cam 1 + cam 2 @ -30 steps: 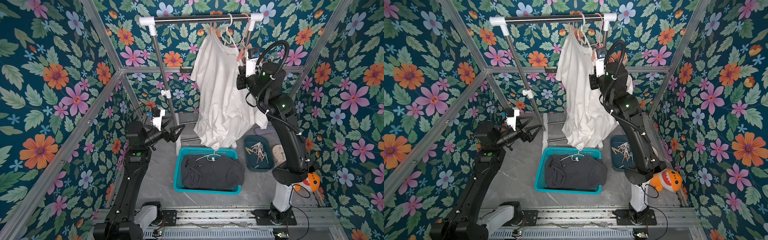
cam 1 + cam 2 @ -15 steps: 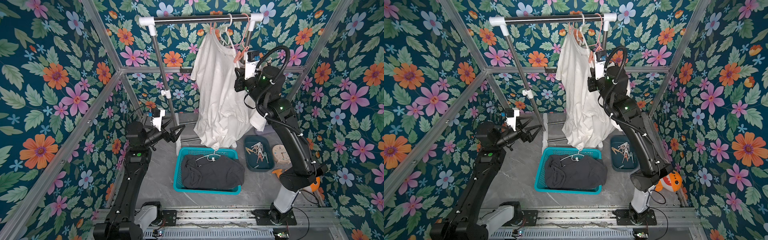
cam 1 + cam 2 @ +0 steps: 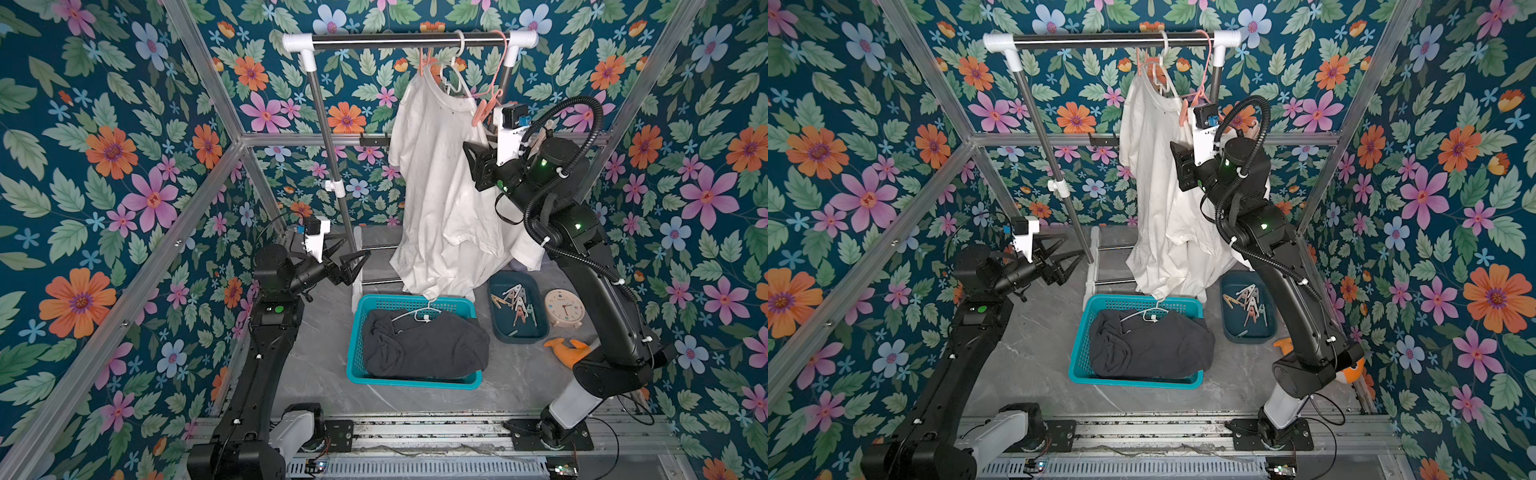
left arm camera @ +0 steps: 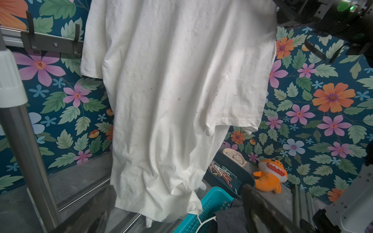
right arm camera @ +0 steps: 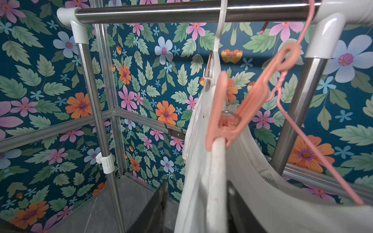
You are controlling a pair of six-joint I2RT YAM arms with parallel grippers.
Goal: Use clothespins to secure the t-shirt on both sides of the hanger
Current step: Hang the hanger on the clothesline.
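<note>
Bright, even light with soft shadows; glare streaks the rail [image 5: 151, 13]; wrist views blur close up.

The t-shirt [image 3: 436, 178] is white with faint dark specks, the clothespin [image 5: 252, 96] salmon-pink. The basket [image 3: 356, 332] is teal, the garment [image 3: 424, 345] charcoal. The walls [image 3: 104, 166] are dark teal with orange, pink and pale-blue flowers and green leaves. The floor [image 3: 316, 374] is grey, marble-veined.

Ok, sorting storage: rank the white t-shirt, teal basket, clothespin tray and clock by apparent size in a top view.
1. white t-shirt
2. teal basket
3. clothespin tray
4. clock
The shirt hangs nearer the camera, so its lead is unsure.
</note>
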